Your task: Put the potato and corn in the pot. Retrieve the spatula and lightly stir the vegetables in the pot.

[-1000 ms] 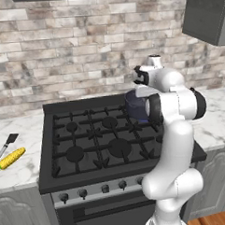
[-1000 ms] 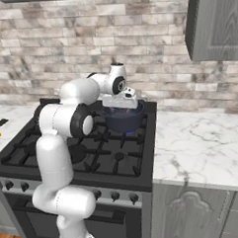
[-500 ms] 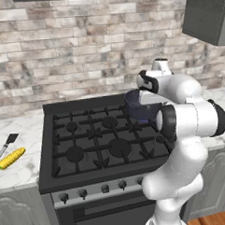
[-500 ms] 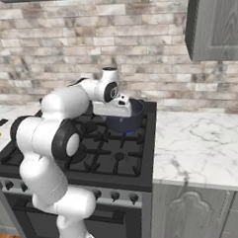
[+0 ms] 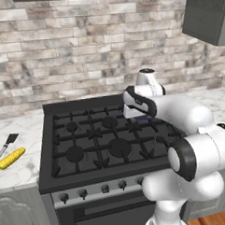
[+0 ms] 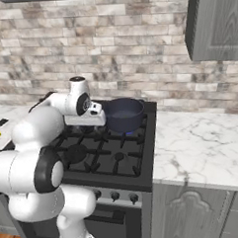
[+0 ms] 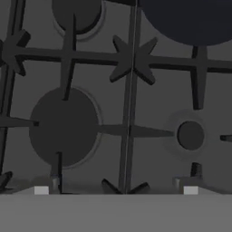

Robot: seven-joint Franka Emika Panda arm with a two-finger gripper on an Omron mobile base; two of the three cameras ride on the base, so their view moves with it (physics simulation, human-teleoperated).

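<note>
spatula (image 5: 6, 147) far left on the marble counter (image 5: 24, 170), black blade pointing away, grey handle running toward the near-left edge
corn (image 5: 11, 158) lies just right of the spatula handle on the same counter, angled, close beside it; can't tell if they touch
potato: can't make it out in any view
black gas stove (image 5: 102, 143) sits right of that counter, cast grates and burners on top, knob row along the front panel
gripper (image 7: 116, 190) hangs over the stove's middle grates, looking straight down; its two tips stand spread wide, one at each side of the hand view's bottom, nothing between them
under it: a large burner cap on the left, a small burner on the right, grate bars crossing between
pot (image 6: 123, 114) on the far right burner of the stove, upright, dark blue-grey; in the right base view it sits just right of the hand; inside looks dark, contents not readable
in the hand view the pot rim shows at the top right corner, apart from the finger tips
marble counter continues right of the stove, grey upper cabinet (image 6: 215, 22) above it, brick wall behind
</note>
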